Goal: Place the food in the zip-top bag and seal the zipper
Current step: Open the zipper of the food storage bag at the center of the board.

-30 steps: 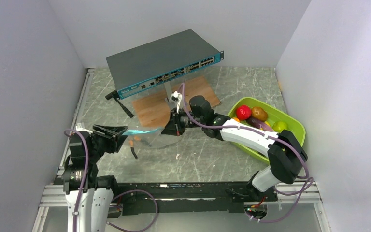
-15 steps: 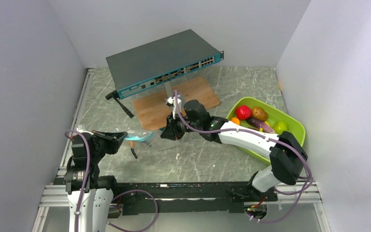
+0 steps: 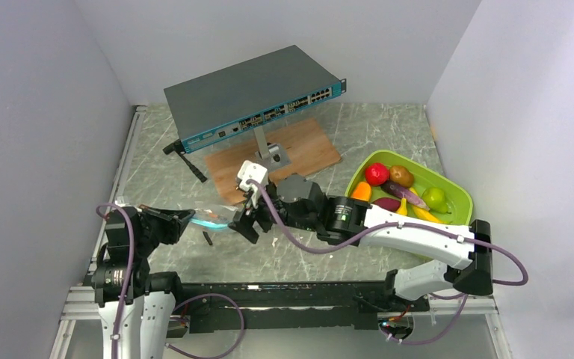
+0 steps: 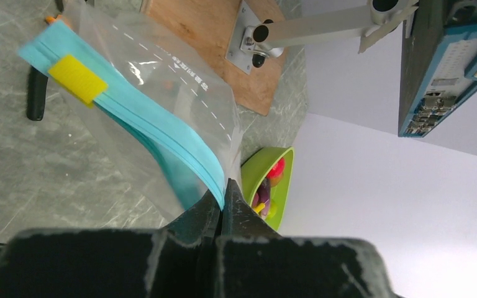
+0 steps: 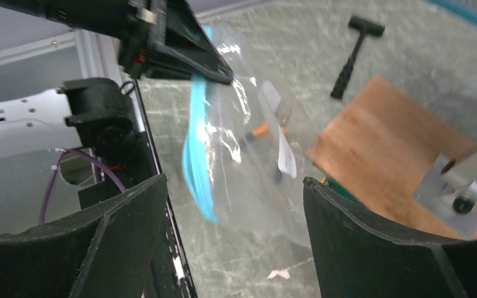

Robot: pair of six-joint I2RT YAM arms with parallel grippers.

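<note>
The clear zip-top bag (image 3: 217, 218) hangs low over the table at front left. My left gripper (image 3: 187, 217) is shut on one end of its teal zipper (image 4: 161, 127), which carries a yellow slider (image 4: 77, 79). In the left wrist view the jaws of that gripper (image 4: 223, 191) pinch the strip. My right gripper (image 3: 244, 224) is open just right of the bag. In its own view the bag (image 5: 248, 136) and zipper (image 5: 195, 161) hang ahead of the spread right gripper (image 5: 235, 181), untouched. The food (image 3: 400, 188) lies in the lime-green tray (image 3: 460, 213) at right.
A network switch (image 3: 254, 97) sits on a metal stand (image 3: 269, 153) over a wooden board (image 3: 306, 146) at the back. A black-handled tool (image 3: 188, 158) lies left of the board. A small black tool (image 3: 207, 238) lies under the bag. Walls close in on three sides.
My left gripper closed on the zipper's end. My right gripper let go of the bag, opened and swung left and toward the front. The bag sank lower.
</note>
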